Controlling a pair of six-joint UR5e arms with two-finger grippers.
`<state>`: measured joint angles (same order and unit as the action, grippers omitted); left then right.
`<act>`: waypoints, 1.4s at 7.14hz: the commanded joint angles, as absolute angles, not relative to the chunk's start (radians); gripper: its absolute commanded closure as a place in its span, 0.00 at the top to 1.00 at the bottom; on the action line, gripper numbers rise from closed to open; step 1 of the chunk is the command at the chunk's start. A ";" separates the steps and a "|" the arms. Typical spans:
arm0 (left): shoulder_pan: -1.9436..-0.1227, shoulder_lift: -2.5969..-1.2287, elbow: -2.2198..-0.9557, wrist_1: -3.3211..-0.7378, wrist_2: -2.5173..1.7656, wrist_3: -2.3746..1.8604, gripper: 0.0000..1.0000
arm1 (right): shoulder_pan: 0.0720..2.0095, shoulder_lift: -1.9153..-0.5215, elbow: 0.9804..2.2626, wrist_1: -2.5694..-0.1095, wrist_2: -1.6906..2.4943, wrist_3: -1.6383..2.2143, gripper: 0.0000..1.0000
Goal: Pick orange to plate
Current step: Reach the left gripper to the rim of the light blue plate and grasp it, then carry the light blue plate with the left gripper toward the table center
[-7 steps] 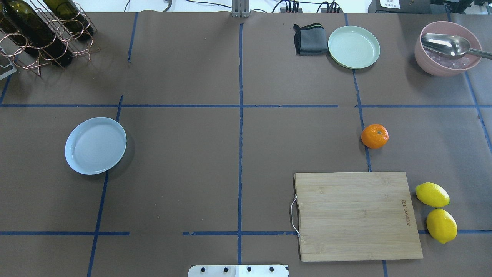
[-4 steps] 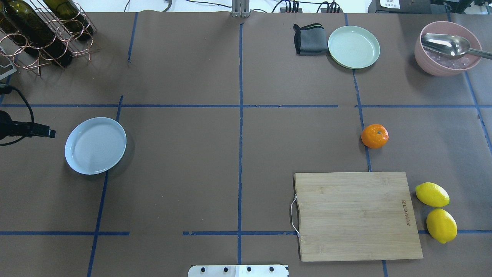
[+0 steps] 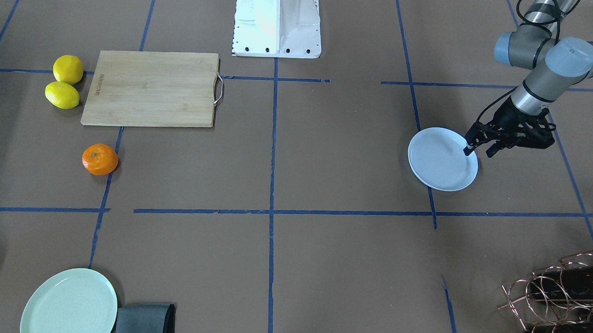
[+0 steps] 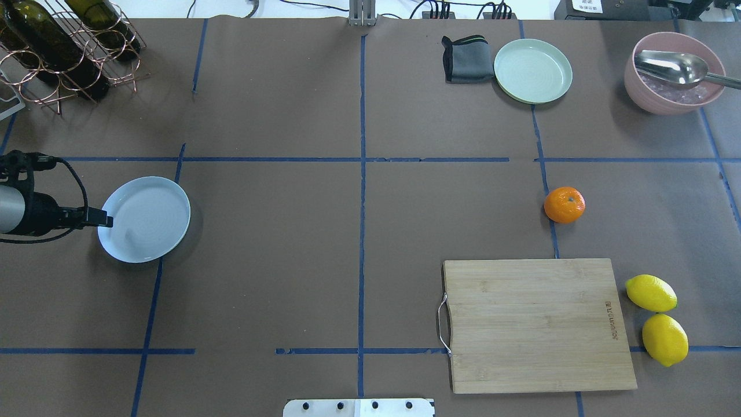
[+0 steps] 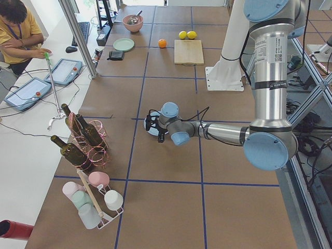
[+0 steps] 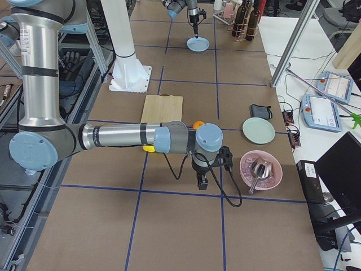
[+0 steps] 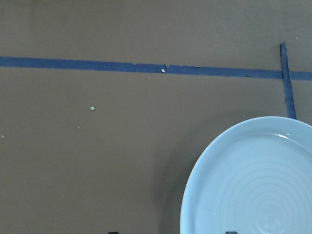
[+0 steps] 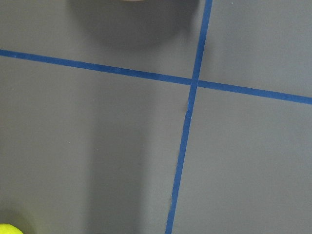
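The orange sits on the bare table on the robot's right side, just beyond the far edge of the cutting board, with nothing touching it. The plate lies well apart from it, across the centre line on the left side, and holds nothing. The left gripper hangs low at the plate's outer edge, its fingers spread and empty. In the left wrist view the rim falls between the two fingertips, so it looks lined up to pinch that rim. The right gripper shows only in the exterior right view, low over the table near the pink bowl, and its fingers are apart. By my reading the task is at its opening step: the fruit is not yet picked, and the arm now nearest its goal is at the plate, perhaps to bring it closer. The pick itself calls for a gripper centred above the orange, jaws wider than the fruit, then a gentle squeeze on its sides, since a round fruit may roll if nudged.
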<state>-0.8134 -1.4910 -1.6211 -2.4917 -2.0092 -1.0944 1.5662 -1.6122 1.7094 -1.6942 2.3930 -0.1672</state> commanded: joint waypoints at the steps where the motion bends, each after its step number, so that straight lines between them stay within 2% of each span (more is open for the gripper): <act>1: -0.807 -1.493 -1.615 -2.493 -2.005 -1.126 0.31 | 1.566 -1.612 1.709 -1.695 2.391 -0.167 1.00; 2: -0.802 -1.494 -1.617 -2.493 -2.005 -1.146 0.00 | 1.566 -1.612 1.709 -1.694 2.393 -0.167 1.00; 4: -0.802 -1.494 -1.627 -2.493 -2.006 -1.143 0.00 | 1.566 -1.612 1.709 -1.694 2.393 -0.167 1.00; 6: -0.804 -1.499 -1.711 -2.473 -2.060 -1.146 0.00 | 1.566 -1.612 1.712 -1.694 2.393 -0.167 1.00; 7: -0.811 -1.558 -1.730 -2.409 -2.110 -1.153 0.00 | 1.566 -1.612 1.715 -1.694 2.393 -0.166 1.00; 10: -0.755 -1.938 -1.688 -2.120 -2.048 -1.364 0.00 | 1.565 -1.611 1.717 -1.694 2.396 -0.167 1.00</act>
<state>-0.7950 -1.7802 -1.7090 -2.2397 -2.0883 -1.2690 1.5657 -1.6119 1.7157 -1.6935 2.3937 -0.1671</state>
